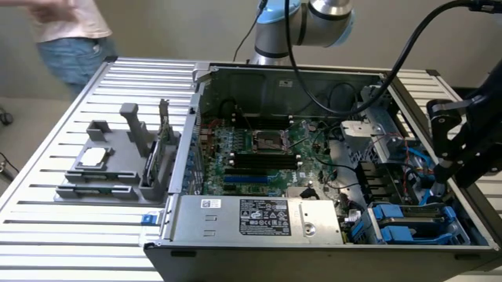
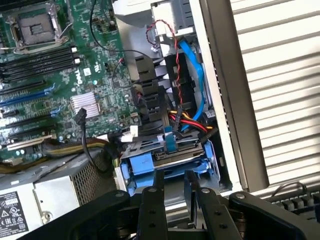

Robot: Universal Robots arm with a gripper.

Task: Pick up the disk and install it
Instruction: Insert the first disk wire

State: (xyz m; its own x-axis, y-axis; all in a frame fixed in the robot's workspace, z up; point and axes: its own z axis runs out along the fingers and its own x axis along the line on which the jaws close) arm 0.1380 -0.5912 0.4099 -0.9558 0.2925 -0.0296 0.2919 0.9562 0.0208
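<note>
In the exterior view we are seeing the gripper (image 1: 441,179) hanging above the open computer case (image 1: 314,254), at the exterior view's right. The disk (image 1: 412,216) is lying low in the corner bay, just below the gripper and slightly toward the exterior view's left. The two are not touching. The large grey power supply (image 1: 259,217) with its label is sitting beside the bay. The green motherboard (image 1: 255,153) is filling the middle of the case. A thick black hose (image 1: 368,88) is looping down from the arm over the case. On the slatted table (image 1: 47,235), well apart from the gripper, a grey fixture (image 1: 110,170) is carrying a small square chip (image 1: 94,156). A person (image 1: 67,29) is standing at the far corner.

In the wrist view the gripper (image 2: 174,182) is pointing straight at the disk (image 2: 172,159), which is lying right in front of it in the bay. The gripper is standing free of the disk. A bundle of red, yellow and black wires (image 2: 187,120) and a blue ribbon cable (image 2: 192,75) are crowding the space just beyond the disk. A black cable (image 2: 82,135) is trailing across the board next to a small finned heat sink (image 2: 85,104). The disk is showing a blue plastic frame around a dark and silver-grey body.
</note>
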